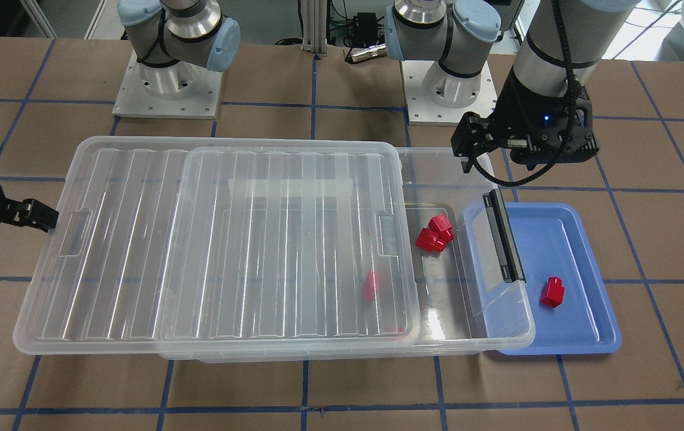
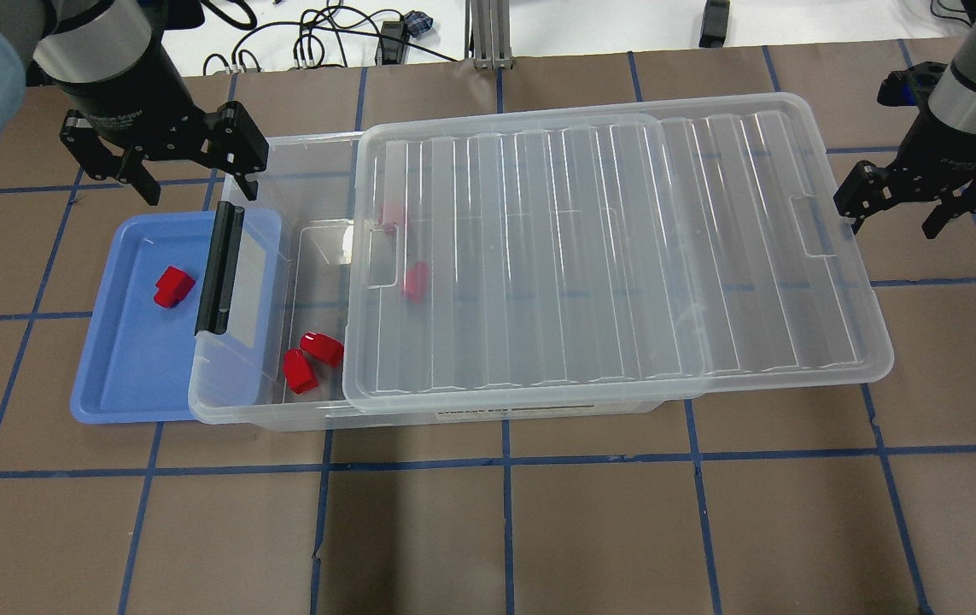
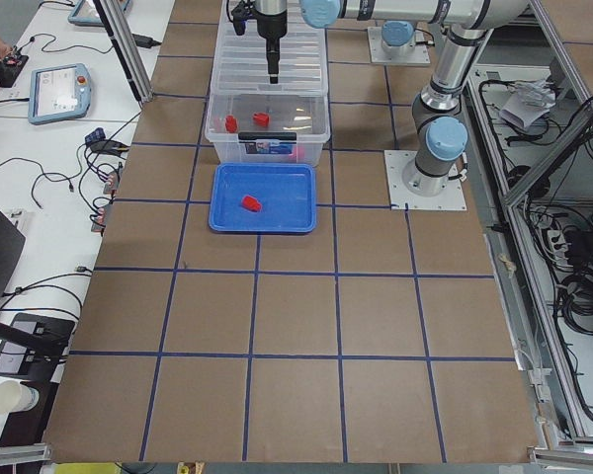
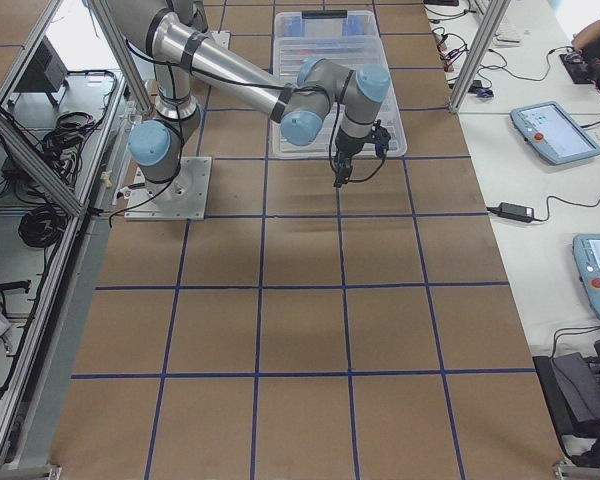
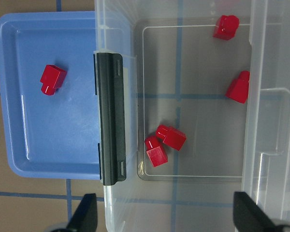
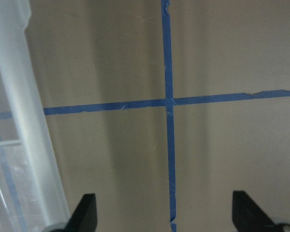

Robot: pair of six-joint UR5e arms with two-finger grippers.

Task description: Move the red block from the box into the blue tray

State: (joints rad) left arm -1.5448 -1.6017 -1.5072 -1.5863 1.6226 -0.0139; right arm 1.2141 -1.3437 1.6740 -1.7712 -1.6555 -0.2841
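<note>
Brown paper gridded with blue tape covers the table (image 2: pixel 505 530). On the robot's left sits the blue tray (image 2: pixel 125 367), shallow glossy plastic with rounded corners. The red block (image 2: pixel 172 286) lies on its floor, on its side and apart from every rim.

Just beside the tray stands the box (image 2: pixel 265 408), clear and tall-walled, with a black latch bar (image 2: pixel 219 269) on the short end facing the tray. From overhead that end seems to overlap the tray. The left side view shows the two merely close, and I cannot tell whether they touch.

The ribbed lid (image 2: pixel 616 256) lies offset toward the robot's right, overhanging that end and leaving the latch end uncovered. Two more red blocks (image 2: pixel 312 359) lie together in the uncovered part. Another two (image 2: pixel 415 280) show only as pale pink through the lid from overhead, but bright red in the left wrist view.

The left claw (image 2: pixel 197 184) hangs above the box's uncovered latch end, fingers spread wide and holding nothing. The right claw (image 2: pixel 893 218) hovers off the lid's right end, over the table, equally wide and holding nothing.
</note>
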